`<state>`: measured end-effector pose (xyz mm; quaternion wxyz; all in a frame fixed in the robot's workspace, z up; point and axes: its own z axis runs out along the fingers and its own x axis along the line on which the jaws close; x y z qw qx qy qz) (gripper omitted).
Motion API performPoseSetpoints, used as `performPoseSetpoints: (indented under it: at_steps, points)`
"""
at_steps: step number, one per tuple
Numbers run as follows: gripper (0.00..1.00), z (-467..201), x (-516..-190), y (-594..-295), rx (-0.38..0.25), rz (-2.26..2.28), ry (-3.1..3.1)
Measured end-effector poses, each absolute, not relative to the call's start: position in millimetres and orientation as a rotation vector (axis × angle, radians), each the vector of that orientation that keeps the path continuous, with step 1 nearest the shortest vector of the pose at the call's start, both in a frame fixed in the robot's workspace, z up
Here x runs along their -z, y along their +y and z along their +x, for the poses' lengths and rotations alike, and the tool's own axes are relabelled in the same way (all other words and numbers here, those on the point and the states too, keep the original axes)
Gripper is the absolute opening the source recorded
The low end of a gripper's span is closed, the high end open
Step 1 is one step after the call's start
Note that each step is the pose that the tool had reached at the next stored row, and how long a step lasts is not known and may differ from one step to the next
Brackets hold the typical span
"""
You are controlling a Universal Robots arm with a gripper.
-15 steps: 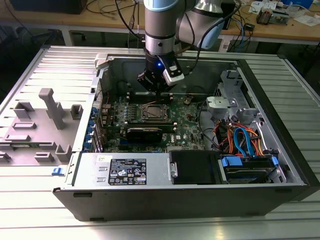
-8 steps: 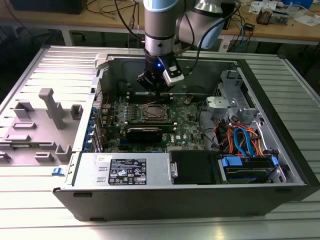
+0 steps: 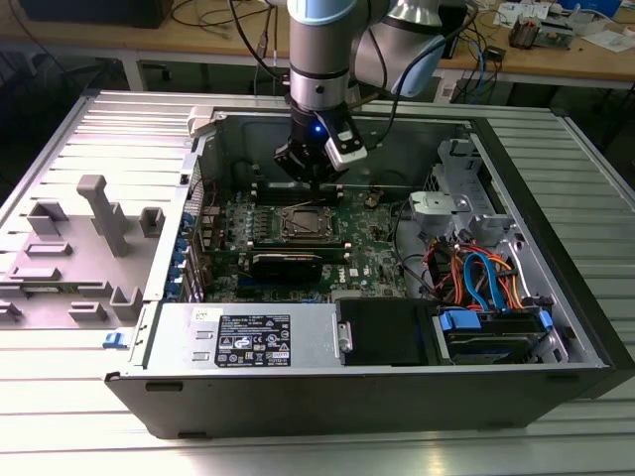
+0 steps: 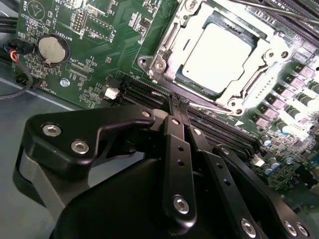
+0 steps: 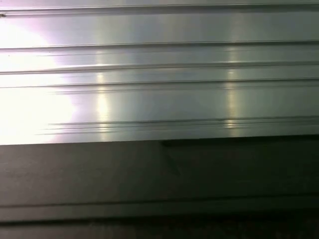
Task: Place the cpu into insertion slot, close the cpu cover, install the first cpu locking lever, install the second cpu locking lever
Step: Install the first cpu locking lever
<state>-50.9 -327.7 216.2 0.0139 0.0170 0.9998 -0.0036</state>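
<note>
Cpu (image 4: 219, 55) lies seated in the slot (image 4: 172, 37) on the green board (image 4: 99, 59), its pale metal top showing through the window of the cover (image 4: 269, 47), which in the second wrist view looks to be down over it. The gripper (image 4: 178, 103) hangs just above the board beside the slot, over the black memory slots (image 4: 139, 92); its fingers are drawn together with nothing between them, and the tips sit near a thin silver lever (image 4: 214, 105) running along the slot's near edge. Whether the tips touch that lever is hard to judge from this angle.

Risks, as I judge them: the tips could slide off so thin a rod and strike the memory slots or the small parts next to them. A lever pushed without being hooked under its tab would spring back up. Pressing at a slant might shift the cover or load the chip unevenly.

Writing: white board lettering beside the coin cell (image 4: 53, 49) is too small to make out with certainty. In the exterior view a black label (image 3: 253, 342) on the case (image 3: 556, 198) carries print that cannot be read.
</note>
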Motion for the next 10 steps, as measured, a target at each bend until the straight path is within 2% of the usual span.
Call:
performPoseSetpoints:
  at_steps: [10]
  points:
    - [0.11, -46.9, -212.2, -327.3, 0.010, 0.056, 3.113]
